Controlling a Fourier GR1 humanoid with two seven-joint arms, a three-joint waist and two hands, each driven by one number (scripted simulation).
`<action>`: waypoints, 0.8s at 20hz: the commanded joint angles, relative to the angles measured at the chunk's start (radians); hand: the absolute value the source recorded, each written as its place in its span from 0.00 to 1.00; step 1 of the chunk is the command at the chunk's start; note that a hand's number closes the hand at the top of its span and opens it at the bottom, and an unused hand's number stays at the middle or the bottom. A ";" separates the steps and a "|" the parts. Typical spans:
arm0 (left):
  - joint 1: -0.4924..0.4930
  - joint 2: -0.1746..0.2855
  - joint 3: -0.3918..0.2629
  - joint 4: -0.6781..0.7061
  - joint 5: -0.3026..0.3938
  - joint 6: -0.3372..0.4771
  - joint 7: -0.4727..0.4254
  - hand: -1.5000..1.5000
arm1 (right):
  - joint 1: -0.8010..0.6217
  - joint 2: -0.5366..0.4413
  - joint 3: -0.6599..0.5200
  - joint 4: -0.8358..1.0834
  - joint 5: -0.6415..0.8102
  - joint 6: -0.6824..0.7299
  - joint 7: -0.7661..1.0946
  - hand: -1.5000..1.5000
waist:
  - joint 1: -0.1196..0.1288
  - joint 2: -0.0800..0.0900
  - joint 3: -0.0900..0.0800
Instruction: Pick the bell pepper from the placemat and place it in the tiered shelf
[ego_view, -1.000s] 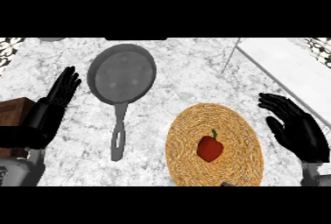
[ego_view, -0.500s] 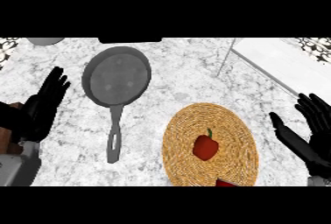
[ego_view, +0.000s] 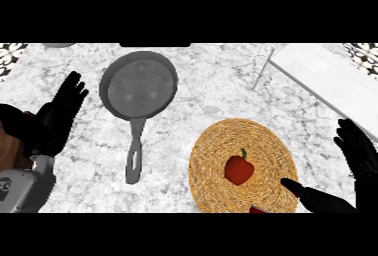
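The red bell pepper (ego_view: 239, 169) sits in the middle of the round placemat (ego_view: 221, 140), stem pointing to the far side, just left of the open right hand (ego_view: 359, 160), which is much nearer to it than the open left hand (ego_view: 55, 120) away at the left.

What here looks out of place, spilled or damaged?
Nothing stands out. The red bell pepper lies whole on the woven placemat, and the frying pan lies flat beside it. A small red bit at the placemat's lower edge is too cut off to identify.
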 joint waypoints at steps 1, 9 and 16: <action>-0.014 -0.016 -0.013 -0.001 -0.005 0.002 0.006 0.50 | 0.028 -0.171 0.082 -0.012 0.100 0.107 0.231 0.00 | 0.014 0.007 -0.006; -0.025 -0.015 -0.035 -0.009 -0.016 -0.016 0.016 0.50 | -0.126 -0.425 0.107 -0.039 0.253 0.384 0.691 0.00 | 0.070 0.010 -0.006; -0.101 -0.062 -0.059 0.033 -0.042 -0.001 0.022 0.50 | -0.393 -0.246 0.256 0.041 0.312 0.514 0.941 0.00 | 0.082 0.020 0.000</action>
